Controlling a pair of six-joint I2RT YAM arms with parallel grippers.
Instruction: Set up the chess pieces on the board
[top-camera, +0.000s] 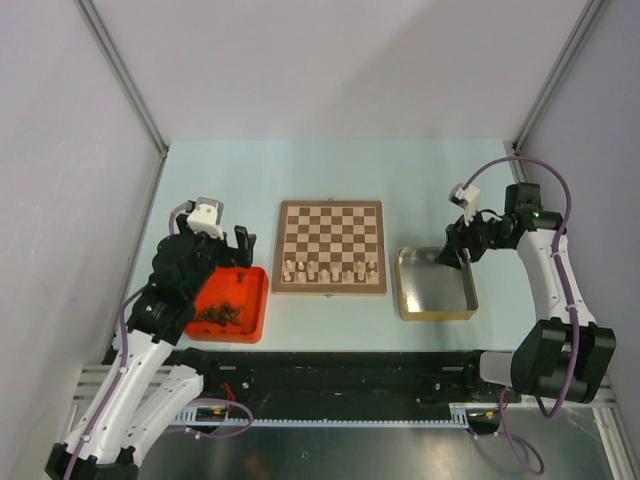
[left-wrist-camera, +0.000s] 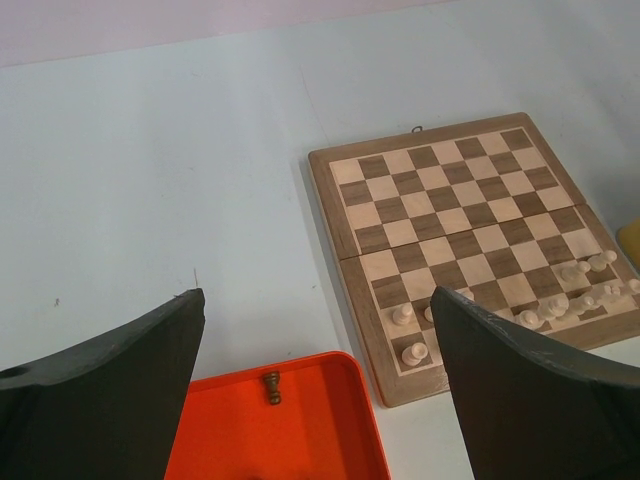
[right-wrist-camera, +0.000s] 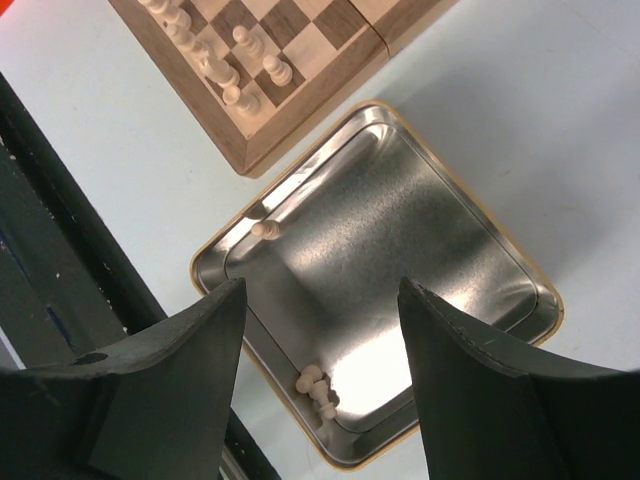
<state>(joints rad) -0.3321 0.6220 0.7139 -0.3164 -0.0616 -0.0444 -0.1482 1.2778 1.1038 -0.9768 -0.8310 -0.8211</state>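
The board lies mid-table, with several pale chess pieces on its two near rows. In the left wrist view the board shows pale pieces at its near edge. My left gripper is open and empty above the far end of the red tray; one dark piece lies in the tray, well below its fingers. My right gripper is open and empty above the gold tin. The tin holds a lone pale piece and a small cluster.
The red tray holds a heap of dark pieces at its near end. A corner of the board with pale pieces lies just left of the tin. Enclosure walls stand on both sides, and a dark rail runs along the near edge.
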